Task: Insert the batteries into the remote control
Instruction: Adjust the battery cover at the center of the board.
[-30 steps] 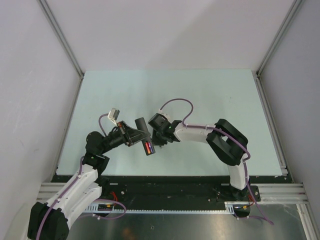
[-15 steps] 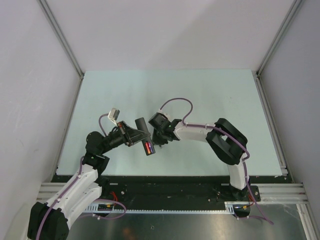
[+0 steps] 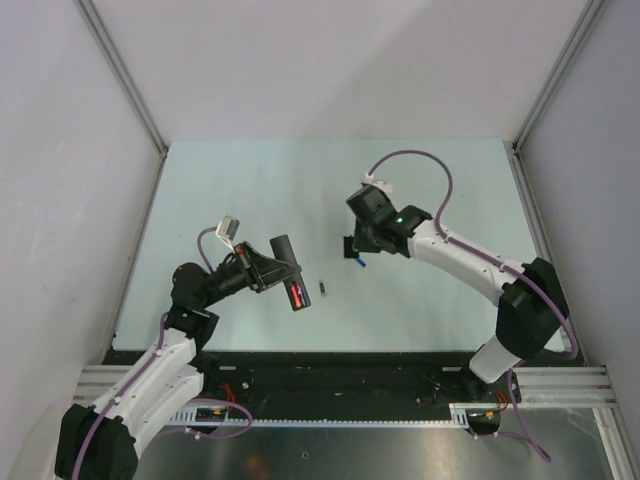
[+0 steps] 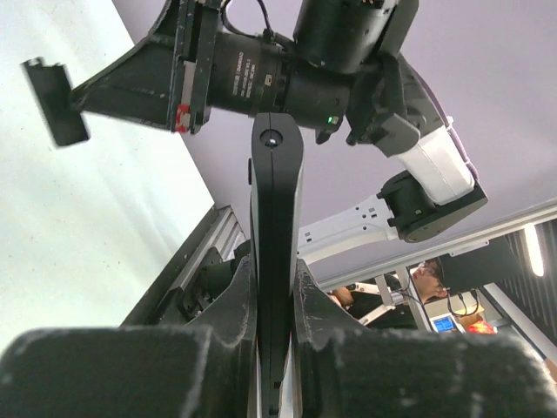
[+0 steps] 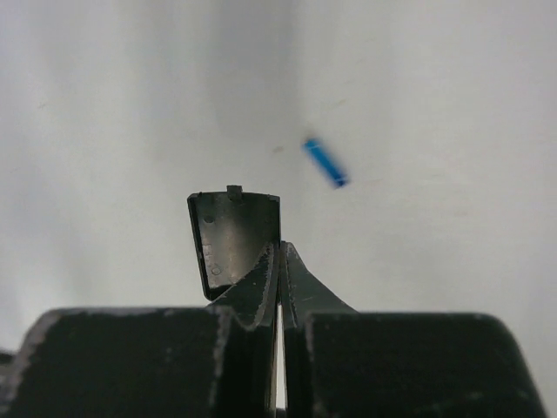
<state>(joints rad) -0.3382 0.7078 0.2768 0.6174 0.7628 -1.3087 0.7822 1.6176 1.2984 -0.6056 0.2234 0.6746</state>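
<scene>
Table (image 3: 420, 180): pale green. Remote control (image 3: 283, 262), left of centre in the top view, is clamped in the left gripper (image 4: 274, 283); a red-orange battery (image 3: 297, 293) and a purple-blue battery show at its lower end. Right gripper (image 5: 278, 266), centre-right, is pinched on the back panel (image 5: 233, 235). A dark battery (image 3: 323, 290) and a blue battery (image 5: 325, 163) lie loose on the table.

From my seat I count one remote control (image 4: 277, 200) and one back panel (image 5: 235, 239). I see four batteries: one red-orange battery (image 3: 297, 293), one purple-blue battery, one dark battery (image 3: 323, 290) and one blue battery (image 5: 325, 163). There are two grippers, the left gripper (image 4: 274, 296) and the right gripper (image 5: 278, 287), and one table (image 3: 250, 190)
</scene>
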